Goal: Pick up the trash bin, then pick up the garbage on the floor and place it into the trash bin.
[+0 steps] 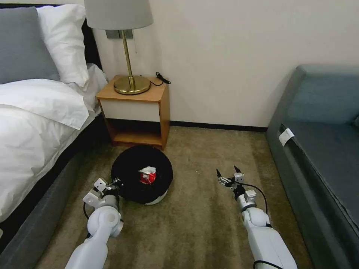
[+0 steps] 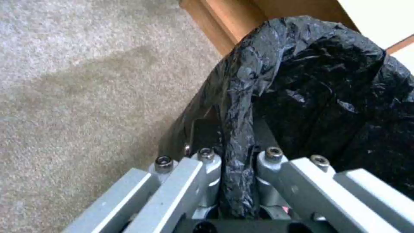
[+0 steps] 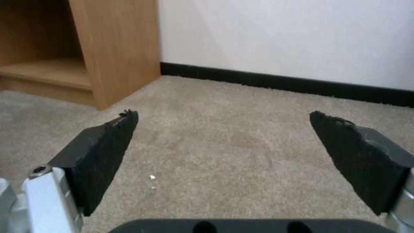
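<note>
The trash bin (image 1: 129,168) is a small round white bin lined with a black bag, sitting over the carpet in front of the nightstand. Inside it lies garbage (image 1: 147,175): a red packet with something white on top. My left gripper (image 1: 116,183) is shut on the bin's near-left rim; in the left wrist view the fingers (image 2: 207,168) pinch the black bag-covered rim (image 2: 235,129) between them. My right gripper (image 1: 229,174) hovers open over bare carpet to the bin's right, its black pads (image 3: 103,145) wide apart with nothing between them.
A wooden nightstand (image 1: 134,112) with a brass lamp (image 1: 129,48) stands just behind the bin. The bed (image 1: 33,123) runs along the left and a grey sofa (image 1: 321,149) along the right. A tiny white speck (image 3: 152,177) lies on the carpet between them.
</note>
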You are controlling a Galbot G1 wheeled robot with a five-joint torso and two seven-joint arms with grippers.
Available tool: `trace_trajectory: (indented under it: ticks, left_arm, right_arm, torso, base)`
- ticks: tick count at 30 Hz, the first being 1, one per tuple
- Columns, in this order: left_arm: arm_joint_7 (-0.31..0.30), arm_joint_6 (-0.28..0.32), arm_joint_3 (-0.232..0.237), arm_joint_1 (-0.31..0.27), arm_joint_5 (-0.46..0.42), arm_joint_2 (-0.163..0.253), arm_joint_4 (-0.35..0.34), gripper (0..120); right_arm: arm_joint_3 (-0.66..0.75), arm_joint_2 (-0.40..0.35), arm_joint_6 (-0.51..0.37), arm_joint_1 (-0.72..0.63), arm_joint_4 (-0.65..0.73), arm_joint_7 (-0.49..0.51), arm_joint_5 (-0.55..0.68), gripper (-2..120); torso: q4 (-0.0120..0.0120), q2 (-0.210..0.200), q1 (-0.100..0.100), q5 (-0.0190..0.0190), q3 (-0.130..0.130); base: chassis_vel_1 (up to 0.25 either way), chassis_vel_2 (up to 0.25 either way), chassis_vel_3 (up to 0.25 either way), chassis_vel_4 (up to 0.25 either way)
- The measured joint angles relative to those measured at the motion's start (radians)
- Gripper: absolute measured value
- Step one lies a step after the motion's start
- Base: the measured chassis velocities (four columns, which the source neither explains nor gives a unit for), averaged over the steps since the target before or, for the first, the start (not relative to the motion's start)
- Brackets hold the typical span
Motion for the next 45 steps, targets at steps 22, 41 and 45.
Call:
trace_trajectory:
  ticks: [22, 41, 45]
  left_arm:
    - [0.003, 0.003, -0.006, 0.018, 0.029, 0.012, -0.010, 70]
    - [0.043, -0.067, -0.021, 0.049, 0.284, 0.020, -0.026, 100]
    - [0.066, -0.105, -0.031, 0.056, 0.429, 0.018, -0.002, 100]
  right_arm:
    - [-0.003, 0.012, 0.004, -0.006, -0.004, -0.007, -0.014, 100]
    - [-0.006, 0.019, 0.007, -0.022, 0.024, -0.033, -0.016, 100]
    - [-0.008, 0.020, 0.001, -0.027, 0.035, -0.033, -0.017, 100]
  torso:
    - [0.0001, 0.000, 0.000, 0.0000, 0.000]
    - [0.0001, 0.000, 0.000, 0.0000, 0.000]
    - [0.0001, 0.000, 0.000, 0.0000, 0.000]
  base:
    - [0.000, 0.000, 0.000, 0.000]
    - [0.000, 0.000, 0.000, 0.000]
    - [0.000, 0.000, 0.000, 0.000]
